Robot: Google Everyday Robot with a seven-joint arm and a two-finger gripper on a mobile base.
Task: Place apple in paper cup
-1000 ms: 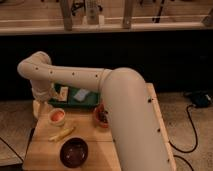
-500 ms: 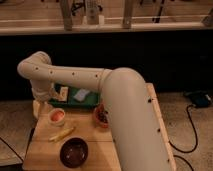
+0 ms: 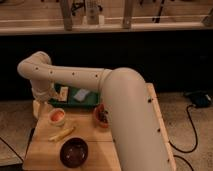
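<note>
The small white paper cup (image 3: 57,118) stands on the left part of the wooden table (image 3: 92,150). The orange-pink apple (image 3: 57,116) lies inside the cup, below its rim. My gripper (image 3: 42,106) hangs at the end of the long white arm, just up and left of the cup at the table's left edge.
A pale-yellow banana-like item (image 3: 62,133) lies in front of the cup. A wide dark brown bowl (image 3: 73,152) sits near the front edge. A reddish-brown pot (image 3: 101,115) stands to the right of the cup. A green tray (image 3: 77,96) with small packets lies at the back.
</note>
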